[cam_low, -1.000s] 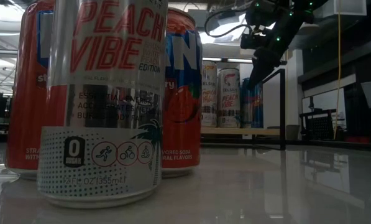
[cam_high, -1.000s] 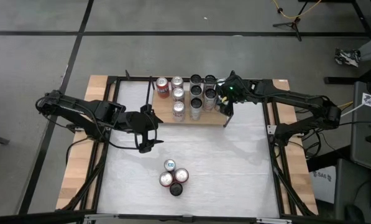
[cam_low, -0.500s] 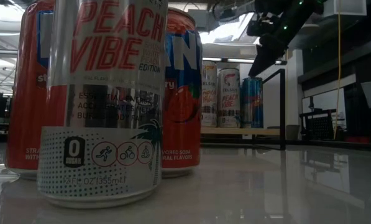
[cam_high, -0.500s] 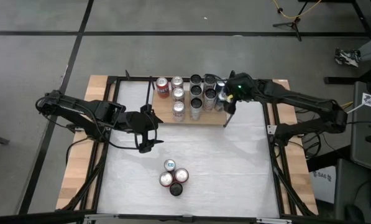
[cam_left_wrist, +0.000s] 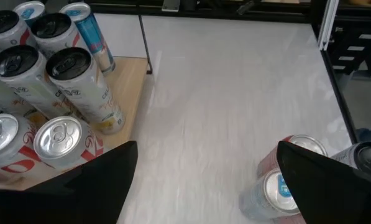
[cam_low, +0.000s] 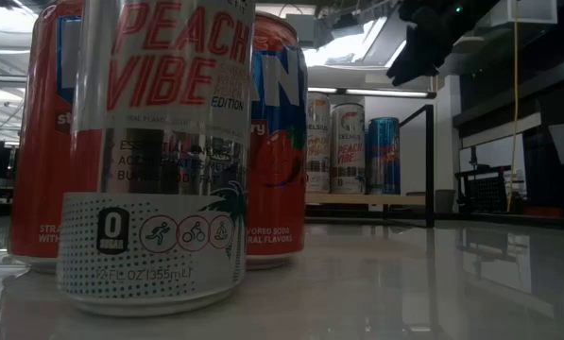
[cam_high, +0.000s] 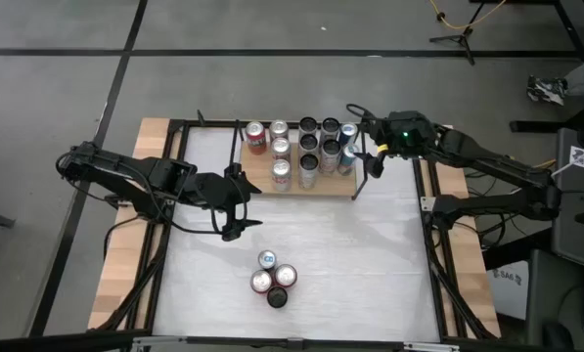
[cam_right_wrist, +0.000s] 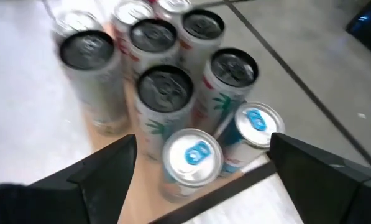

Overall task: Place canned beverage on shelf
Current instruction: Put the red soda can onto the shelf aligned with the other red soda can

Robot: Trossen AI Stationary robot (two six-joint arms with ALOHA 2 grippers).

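Glossy metal cans (cam_high: 308,147); light-wood shelf (cam_high: 262,181); glossy white tabletop (cam_high: 350,254).

Shelf (cam_high: 316,186): cans packed upright over most of the board, bare wood only along its front edge and front-left corner. Black rod uprights (cam_high: 360,174) fence both ends. Open white table (cam_high: 370,264) in front of the shelf; four-can cluster (cam_high: 274,280) stands well clear.

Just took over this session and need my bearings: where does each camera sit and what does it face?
High: overhead, straight down on shelf, both arms.
Low: tabletop level, behind four waiting cans, facing the shelf.
Left wrist: over table, left claw open.
Right wrist: above shelved cans, right claw open.
All show the blue-topped cans.
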